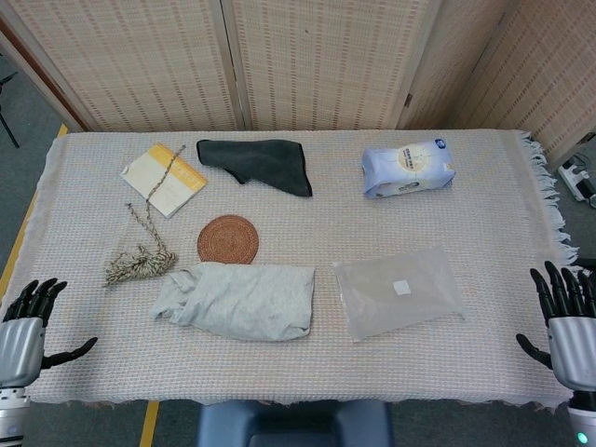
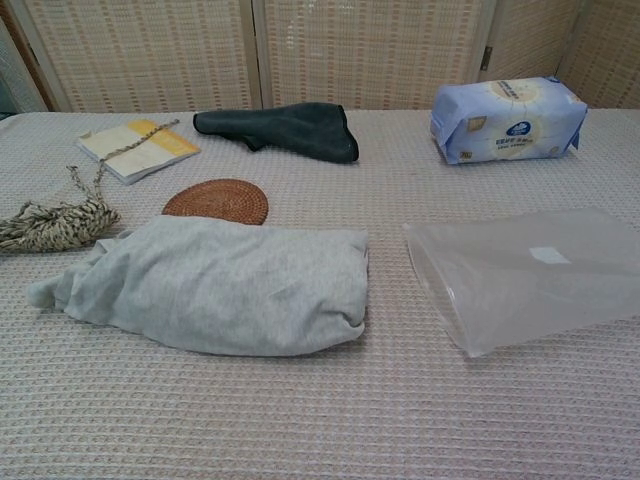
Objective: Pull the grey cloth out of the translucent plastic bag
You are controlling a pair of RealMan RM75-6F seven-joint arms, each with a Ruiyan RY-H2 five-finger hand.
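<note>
task: looks done, nothing left that I can see | grey cloth [image 1: 237,300] lies bunched on the bench at 9 o'clock of the plastic bag [image 1: 399,291], apart from it | bag flat, looks empty | my left hand [image 1: 25,328] and right hand [image 1: 570,315] at the near bench corners, fingers spread, holding nothing

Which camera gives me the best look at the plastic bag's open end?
The chest view: the translucent plastic bag lies close, its near-left end and folds readable. The head view shows the whole bag from above, small, right of the grey cloth.
</note>
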